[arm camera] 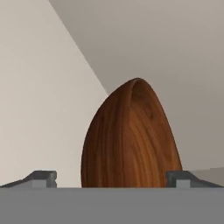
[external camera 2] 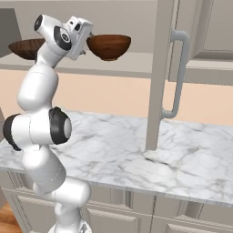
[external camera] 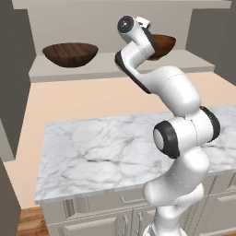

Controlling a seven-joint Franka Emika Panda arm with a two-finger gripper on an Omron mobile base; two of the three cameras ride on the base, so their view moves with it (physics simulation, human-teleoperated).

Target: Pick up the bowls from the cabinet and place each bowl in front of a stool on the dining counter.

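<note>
While my gripper (arm camera: 112,178) is gaping wide around the redder bowl (arm camera: 131,140) on the cabinet shelf (external camera: 92,69), I'm seeing nothing gripped

A peach-coloured wall (external camera: 92,99) is running behind a white marble worktop (external camera: 101,152) veined in grey. Pale panelled base cabinets (external camera 2: 136,218) are sitting beneath it, and a strip of wooden floor (external camera: 30,221) is showing at the lower left.
</note>
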